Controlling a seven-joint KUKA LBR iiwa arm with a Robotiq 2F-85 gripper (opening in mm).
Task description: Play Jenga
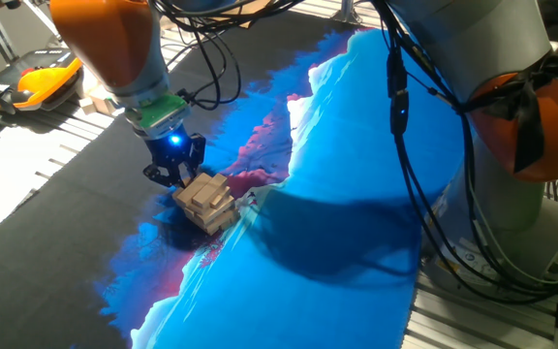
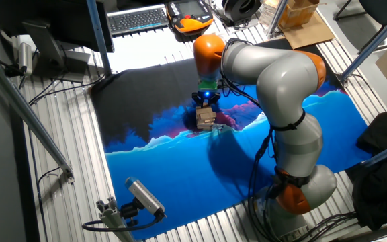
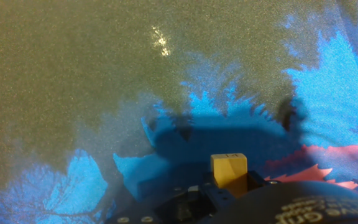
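Wooden Jenga [image 1: 206,201] beside black pincer [image 1: 171,178]

Slatted metal table [image 2: 59,195], blue-black cloth [image 2: 180,181], Jenga [image 1: 206,201]

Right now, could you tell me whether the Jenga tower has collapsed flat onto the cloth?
No, in one fixed view the Jenga tower stands in several stacked, slightly askew layers on the cloth, right beside the gripper.

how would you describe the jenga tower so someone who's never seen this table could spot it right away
Start at the big cloth over the table, black on one side and bright blue on the other, and follow the jagged pink-edged line where the colours meet. Directly beside the gripper stands the Jenga tower, a small, slightly askew stack of pale wooden blocks in crosswise layers, the only bare wood on the cloth.
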